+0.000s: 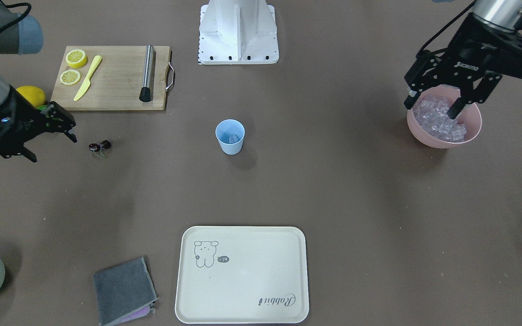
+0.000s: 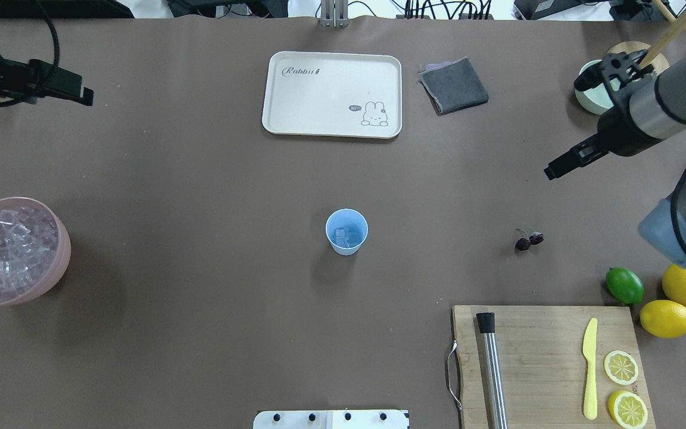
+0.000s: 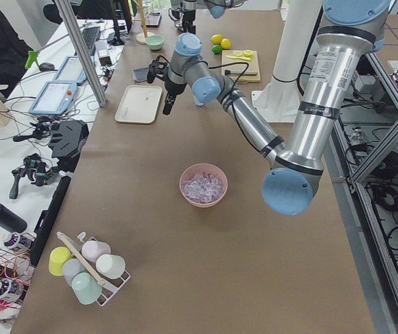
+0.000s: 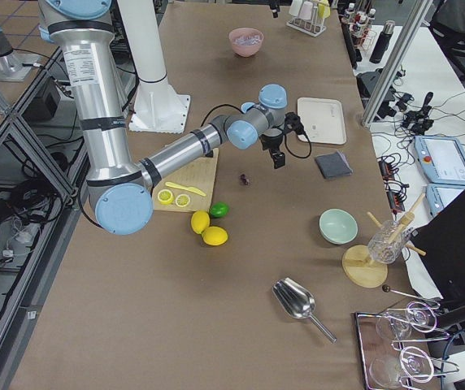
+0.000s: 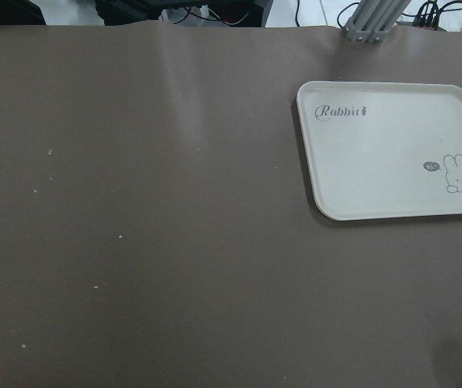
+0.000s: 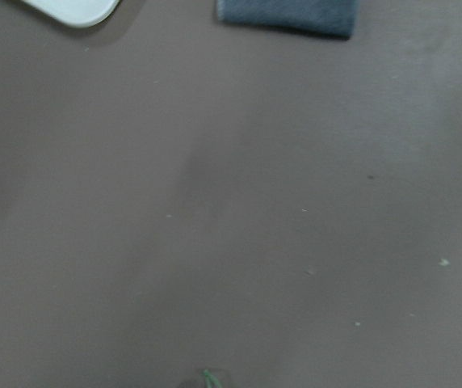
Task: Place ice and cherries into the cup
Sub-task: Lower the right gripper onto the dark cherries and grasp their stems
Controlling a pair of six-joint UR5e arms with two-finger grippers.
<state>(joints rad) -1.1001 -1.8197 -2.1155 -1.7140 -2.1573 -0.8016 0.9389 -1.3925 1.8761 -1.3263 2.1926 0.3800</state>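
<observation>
The cup stands mid-counter with ice in it. The cherries lie to its right, the bowl far to its left, and the tray beyond it.

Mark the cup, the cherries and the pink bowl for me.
cup (image 1: 230, 148): front-facing view, on its outer wall below the rim.
cherries (image 2: 523, 243): overhead view, on the left fruit of the pair.
pink bowl (image 2: 63, 256): overhead view, on its right outer wall.

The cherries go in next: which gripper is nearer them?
Right. The right gripper hangs near the cherries; the left gripper is far off, beyond the cup, near the pink bowl.
</observation>
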